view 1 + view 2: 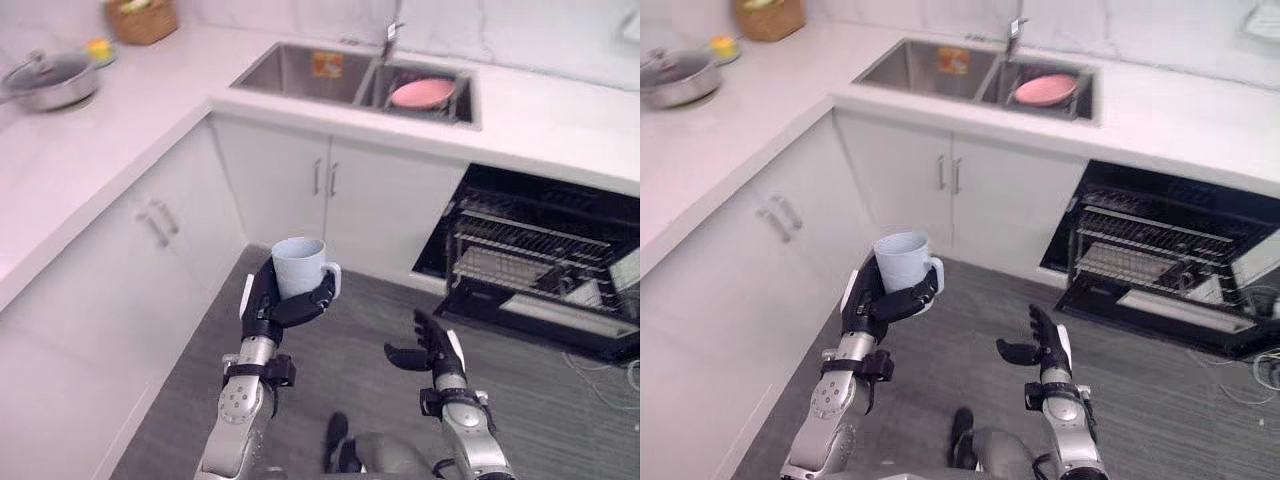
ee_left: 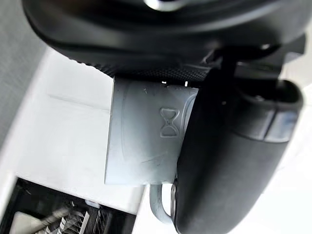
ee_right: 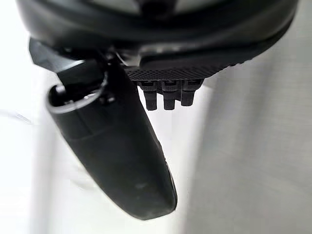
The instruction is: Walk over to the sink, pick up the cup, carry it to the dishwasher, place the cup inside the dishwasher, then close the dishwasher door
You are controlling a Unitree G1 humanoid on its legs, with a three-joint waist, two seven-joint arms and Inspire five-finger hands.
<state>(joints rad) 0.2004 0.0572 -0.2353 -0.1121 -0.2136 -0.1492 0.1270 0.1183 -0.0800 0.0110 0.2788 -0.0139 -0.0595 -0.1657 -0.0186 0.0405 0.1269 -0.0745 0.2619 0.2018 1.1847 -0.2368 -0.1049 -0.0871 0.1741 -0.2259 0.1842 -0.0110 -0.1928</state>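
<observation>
The pick-up looks done: the cup (image 1: 298,265) is off the worktop (image 1: 540,110) and away from the sink (image 1: 300,72), which is set along the worktop's back edge and has a pink plate (image 1: 422,93) in its right basin. What is left, by my reading, is most of the carry, putting the cup on a rack, and shutting the door. The dishwasher (image 1: 540,255) stands open under the worktop's right end, its door (image 1: 560,325) dropped down and a rack (image 1: 500,250) showing, well apart from the cup. The left hand (image 1: 275,305) is raised in front of the cupboards below the sink, above the floor. Its fingers and thumb are curled round the cup's body, and the cup is upright with its mouth up and its handle turned towards the right hand. The right hand (image 1: 432,350) hangs lower and nearer the dishwasher. It holds nothing, with fingers straight and pointing up and the thumb spread towards the left hand.
</observation>
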